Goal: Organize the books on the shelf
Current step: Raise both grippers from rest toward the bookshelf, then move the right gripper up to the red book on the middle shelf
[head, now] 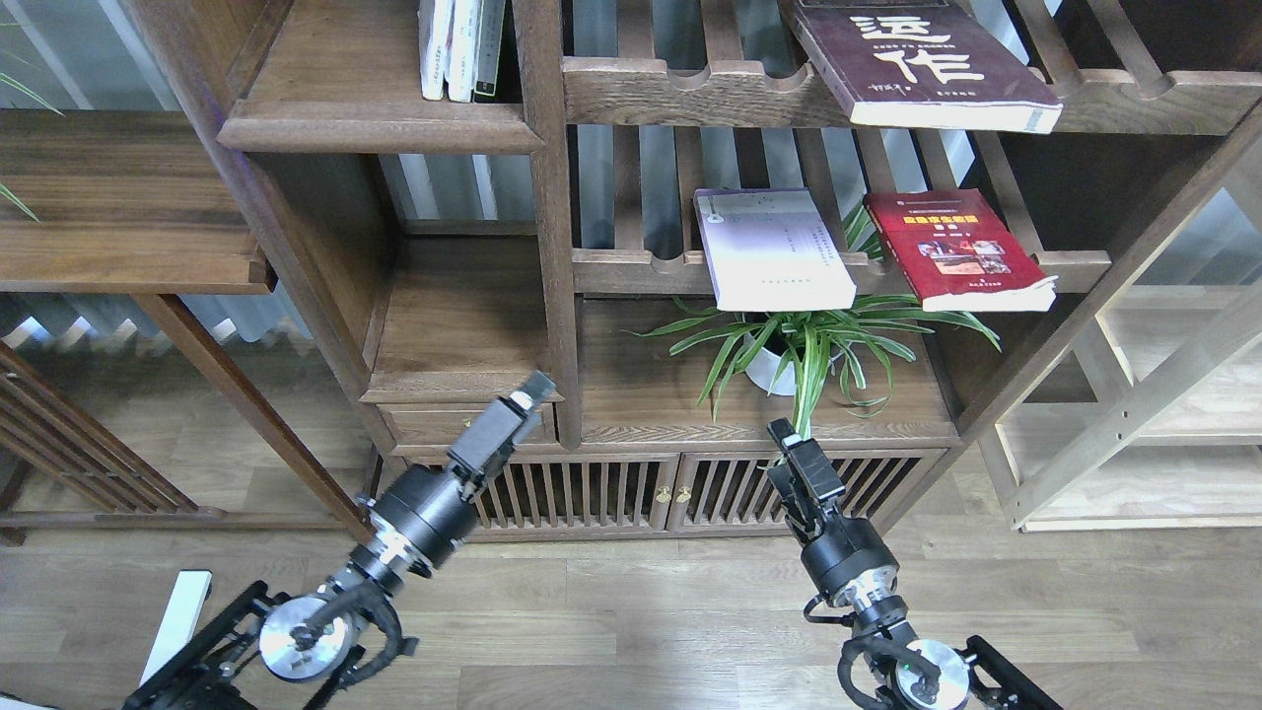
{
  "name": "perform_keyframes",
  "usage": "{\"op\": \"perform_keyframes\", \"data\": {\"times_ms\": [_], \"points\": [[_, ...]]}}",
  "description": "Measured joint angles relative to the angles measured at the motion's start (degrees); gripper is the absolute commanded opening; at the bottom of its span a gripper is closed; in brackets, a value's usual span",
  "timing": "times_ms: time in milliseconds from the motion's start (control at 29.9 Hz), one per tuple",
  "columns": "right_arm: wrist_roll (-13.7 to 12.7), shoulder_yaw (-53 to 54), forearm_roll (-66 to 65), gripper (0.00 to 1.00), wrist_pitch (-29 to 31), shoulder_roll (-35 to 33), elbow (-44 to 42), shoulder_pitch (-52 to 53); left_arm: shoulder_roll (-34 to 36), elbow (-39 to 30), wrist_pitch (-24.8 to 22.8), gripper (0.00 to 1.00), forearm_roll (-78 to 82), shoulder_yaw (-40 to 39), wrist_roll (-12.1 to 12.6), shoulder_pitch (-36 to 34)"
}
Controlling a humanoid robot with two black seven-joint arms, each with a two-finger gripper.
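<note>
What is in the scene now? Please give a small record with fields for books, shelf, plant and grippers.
maroon book: flat on upper slatted rack, overhanging front rail
lavender book: flat on lower slatted rack, left
red book: same rack, right
shelf: top left, upright books at right
plant: below lower rack
left gripper: low, holds nothing
right gripper: low, holds nothing
</note>
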Motion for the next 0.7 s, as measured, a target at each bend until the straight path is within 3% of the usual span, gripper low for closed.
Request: {"op": "perform_keyframes", "data": {"times_ms": [401,702], "points": [[0.22,3.00,0.31,1.00,0.00,0.00,3.14,-2.57,0.00,-5.83,0.00,0.99,-0.78,-4.18,4.11,4.30],[0.46,5.34,0.38,1.00,0.00,0.00,3.30,-2.47,0.00,-6.87,0.00,0.99,-8.10,-5.46,4.58,5.00]]}}
